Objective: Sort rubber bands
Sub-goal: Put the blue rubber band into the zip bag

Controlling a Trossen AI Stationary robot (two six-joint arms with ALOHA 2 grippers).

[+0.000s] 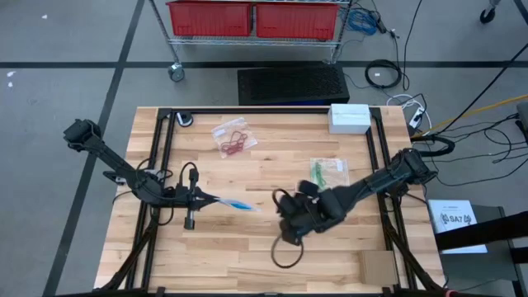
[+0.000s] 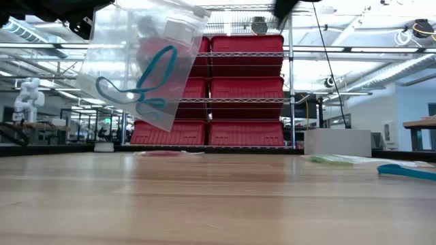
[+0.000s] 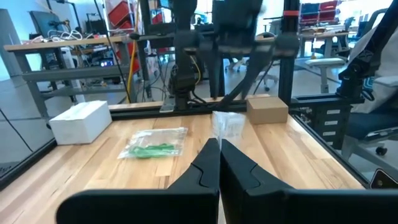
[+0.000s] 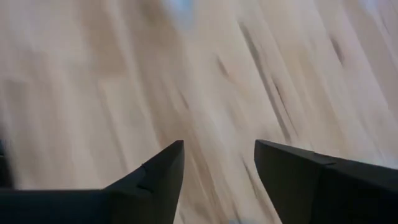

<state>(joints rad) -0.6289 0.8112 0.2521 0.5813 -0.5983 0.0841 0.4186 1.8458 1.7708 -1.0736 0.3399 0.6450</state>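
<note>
The wooden table [image 1: 247, 247] serves as reference; items run from its left side to its right.

Left gripper [image 1: 200, 196]: over the left-centre of the table; jaws pressed together on the edge of a clear plastic bag [image 1: 235, 204], which holds teal-blue rubber bands [image 2: 146, 85]; in the low view the bag hangs tilted, clear of the table surface; the left wrist view shows the fingers [image 3: 214, 165] closed against each other.

Toward the far edge, left of centre: a second clear bag [image 1: 233, 137] lies flat, containing red rubber bands [image 1: 233, 145].

Right gripper [image 1: 290, 223]: over the centre of the table, just right of the held bag; its wrist view shows the two fingers [image 4: 158, 177] standing apart with only bare wood between them; nothing held.

Right of centre, beyond the right gripper: a third clear bag [image 1: 329, 172] lies flat, containing green rubber bands [image 3: 152, 149].

Near the right end, low view: one loose teal-blue band [image 2: 405, 171] lies on the table surface.

Far right corner: a white box [image 1: 349, 117] rests on the table; near right corner: a brown cardboard box [image 1: 379, 269].

Behind the table: a wire rack with red bins [image 1: 252, 18].
</note>
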